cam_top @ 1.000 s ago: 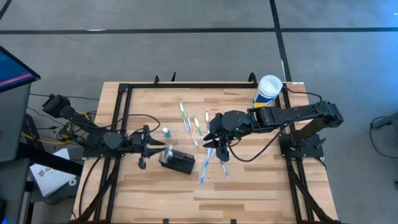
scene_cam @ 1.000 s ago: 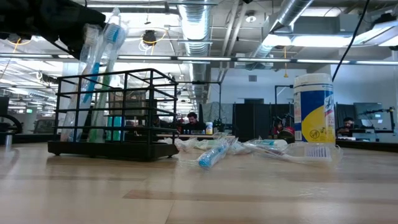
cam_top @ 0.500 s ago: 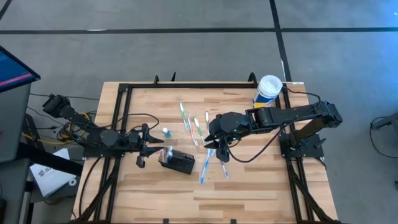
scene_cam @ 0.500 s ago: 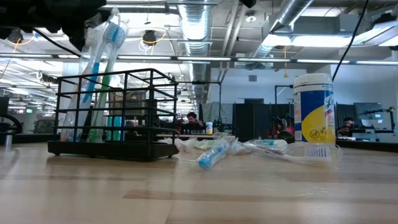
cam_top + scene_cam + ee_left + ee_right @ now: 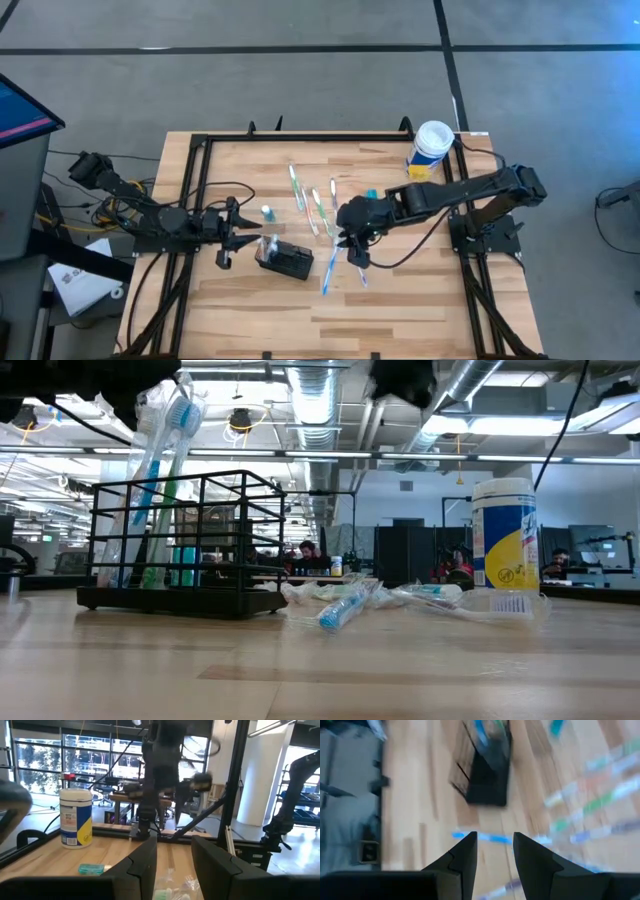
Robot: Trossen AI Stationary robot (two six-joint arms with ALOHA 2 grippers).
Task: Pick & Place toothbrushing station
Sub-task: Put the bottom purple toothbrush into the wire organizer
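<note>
Sitting on pale wood-plank table (image 5: 420, 290): black wire-frame toothbrushing station (image 5: 285, 260), boxy, just beside left gripper (image 5: 246, 240), fingers parted, empty. Right gripper (image 5: 356, 247) hovering nearby over wrapped toothbrushes (image 5: 330, 268), released.

The left gripper (image 5: 243, 238) let go of the wrapped toothbrush (image 5: 160, 455) and pulled back from the toothbrushing station (image 5: 285, 260). Its fingers stood a little apart. The toothbrush leaned inside the station. The right gripper (image 5: 352, 243) swung lower over the loose toothbrushes (image 5: 330, 270) beside the station, and its arm moved away from the white-lidded canister (image 5: 431, 143).
</note>
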